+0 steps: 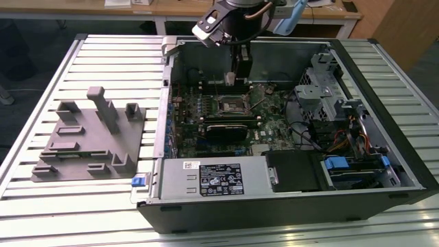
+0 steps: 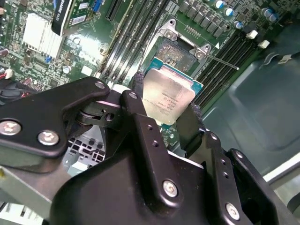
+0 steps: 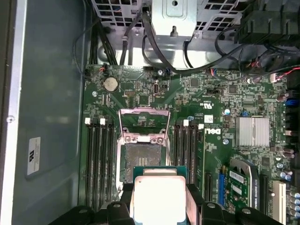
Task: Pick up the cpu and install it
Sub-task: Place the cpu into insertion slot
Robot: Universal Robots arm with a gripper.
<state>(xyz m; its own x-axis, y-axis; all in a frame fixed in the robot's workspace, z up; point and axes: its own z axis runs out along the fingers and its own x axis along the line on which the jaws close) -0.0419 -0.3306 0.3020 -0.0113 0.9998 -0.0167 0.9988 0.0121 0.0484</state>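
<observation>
Cpu (image 3: 159,199) pinched by two opposite edges in the hand (image 3: 159,207), hanging just above the open socket (image 3: 140,159), apart from it. Pickup done; step in hand, by my reading, is lining up. Seating calls for chip edges square to the socket and a gentle, level descent.

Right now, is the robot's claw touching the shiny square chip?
Touching. In the second wrist view the gripper has a black finger pressed against each side of the chip, with no gap showing.

I see the socket (image 3: 140,161) lying open under the cpu (image 3: 159,199) in my jaws; its raised load frame (image 3: 143,124) stands at one end, memory slots (image 3: 100,159) flank both sides.
</observation>
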